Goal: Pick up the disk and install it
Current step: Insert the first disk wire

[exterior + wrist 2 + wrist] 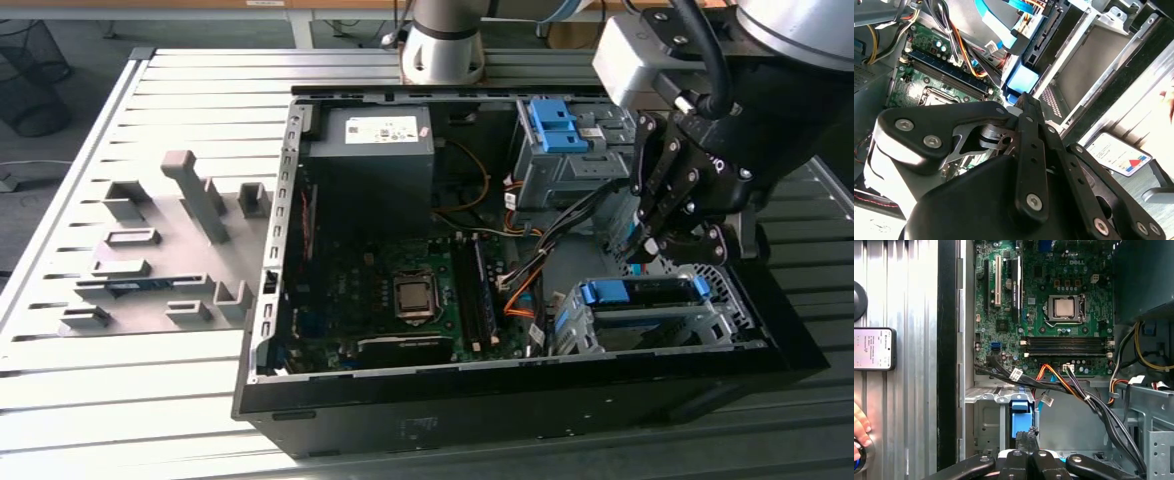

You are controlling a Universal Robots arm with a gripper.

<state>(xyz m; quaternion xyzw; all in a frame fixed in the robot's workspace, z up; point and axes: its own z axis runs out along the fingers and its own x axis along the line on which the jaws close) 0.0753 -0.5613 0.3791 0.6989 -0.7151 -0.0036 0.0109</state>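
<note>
Blue plastic and silver-grey metal, entry one: the disk (641,292). Where was it logged?

Lower right of the frame in the exterior view, lying in the top of the drive cage (667,330) inside the open case (534,410). Flat slab, dark upper face, blue rail across its near end. By my reading it sat there because that bay is its mounting place.

Entry two, the gripper (654,250)?

Black, linked bars with bright screw heads. It reached down into the case, its tip just at the blue end of the disk (1021,415) in the first wrist view. Whether the jaws were parted or closed, or had hold of the rail, could not be told.

Neighbouring stock?

Green motherboard (400,290), flat on the case floor. Dark grey box (374,160) with a small white sticker, upper centre. Bare blue bracket (554,125) in the upper cage, no drive in it. Orange and black cables (521,280), looped between board and cages, probably slack enough for fitting drives.

Outside the case?

Slatted metal worktop (134,400), carrying the case and grey block fixtures (187,190) at the exterior view's left. In the first wrist view, a flat white-faced slab (874,349) on the slats and part of a person's hand (860,425) near it.
</note>
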